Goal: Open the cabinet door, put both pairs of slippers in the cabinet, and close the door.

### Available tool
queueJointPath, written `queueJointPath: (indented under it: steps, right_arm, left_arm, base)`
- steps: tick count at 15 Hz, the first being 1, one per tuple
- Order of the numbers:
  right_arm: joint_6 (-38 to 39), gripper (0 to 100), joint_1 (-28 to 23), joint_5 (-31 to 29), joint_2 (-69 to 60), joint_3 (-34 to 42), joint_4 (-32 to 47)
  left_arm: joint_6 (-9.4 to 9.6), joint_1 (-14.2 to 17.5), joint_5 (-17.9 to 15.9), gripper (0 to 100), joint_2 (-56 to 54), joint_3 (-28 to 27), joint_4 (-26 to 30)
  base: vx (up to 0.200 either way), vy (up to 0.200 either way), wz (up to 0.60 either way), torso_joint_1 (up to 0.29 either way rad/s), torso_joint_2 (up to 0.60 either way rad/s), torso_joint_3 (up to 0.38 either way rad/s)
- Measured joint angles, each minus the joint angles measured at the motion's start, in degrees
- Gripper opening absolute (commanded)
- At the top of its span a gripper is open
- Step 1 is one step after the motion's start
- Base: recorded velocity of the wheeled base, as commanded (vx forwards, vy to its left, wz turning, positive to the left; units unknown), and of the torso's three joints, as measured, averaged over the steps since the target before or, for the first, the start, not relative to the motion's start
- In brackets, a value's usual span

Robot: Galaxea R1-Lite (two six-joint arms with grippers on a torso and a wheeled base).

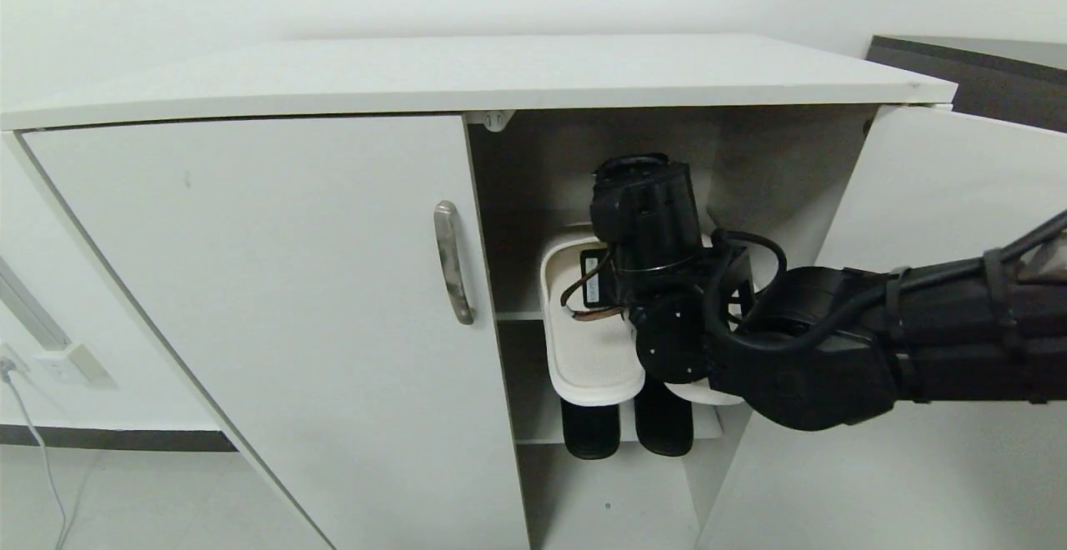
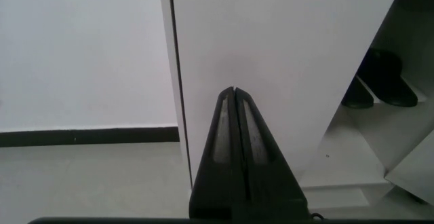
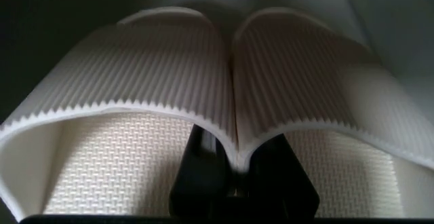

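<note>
Placing the second pair. The cabinet [image 1: 467,75] stands with its left door [image 1: 250,300] closed and its right door [image 1: 917,200] swung wide. The right arm reaches through the opening, and the right gripper [image 3: 235,166] has its fingers [image 3: 203,170] clenched on the inner strap edges of the 2 white slippers [image 1: 588,350], pinching them side by side. The pair hangs at the level of the middle shelf [image 1: 517,315], heels toward the opening. The 2 black slippers [image 1: 590,433] sit directly below on the lower shelf [image 1: 542,442], so 1 pair is judged stowed. To finish well, the white pair should probably go deeper until the heels clear the shelf's front edge. It can then be lowered flat before the grip is released, and the arm drawn straight out so the fingers do not drag the straps or bump the open door. The left gripper [image 2: 234,98] hangs before the closed left door, fingers pressed together on nothing. The handle [image 1: 453,262] sits at that door's inner edge. Not resolved: whether the white soles touch the middle shelf. In the head view the wrist covers the grip itself and the white pair covers the black pair's toes. The cabinet's back is too dark to read.
</note>
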Motion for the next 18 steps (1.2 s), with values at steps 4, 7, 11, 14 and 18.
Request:
queueJointPath:
  steps: [4, 7, 11, 14, 18]
  right_arm:
    - [-0.55, 0, -1.85, 2.68, 3.23, -4.50, 0.77]
    - [-1.48, 0, -3.39, 2.88, 5.27, -9.63, 3.82]
    - [-1.56, 0, -4.83, 3.47, 7.84, -16.10, 8.30]
    - [-1.56, 0, -5.55, 3.47, 9.48, -19.36, 9.18]
    - [-1.54, 0, -6.01, 3.45, 10.69, -20.50, 10.06]
  left_arm:
    - [0.00, -0.02, 0.00, 0, 0.00, 0.00, 0.00]
    - [-0.02, 0.00, 0.00, 0, 0.00, 0.00, 0.00]
    - [-0.02, 0.00, 0.02, 0, 0.00, 0.00, 0.00]
    - [-0.02, 0.00, 0.05, 0, 0.00, 0.00, 0.00]
    - [0.00, -0.02, 0.09, 0, 0.00, 0.00, 0.00]
  base:
    - [0.000, 0.000, 0.00, 0.000, 0.00, 0.000]
    - [0.000, 0.000, 0.00, 0.000, 0.00, 0.000]
    - [0.000, 0.000, 0.00, 0.000, 0.00, 0.000]
    - [0.000, 0.000, 0.00, 0.000, 0.00, 0.000]
    - [0.000, 0.000, 0.00, 0.000, 0.00, 0.000]
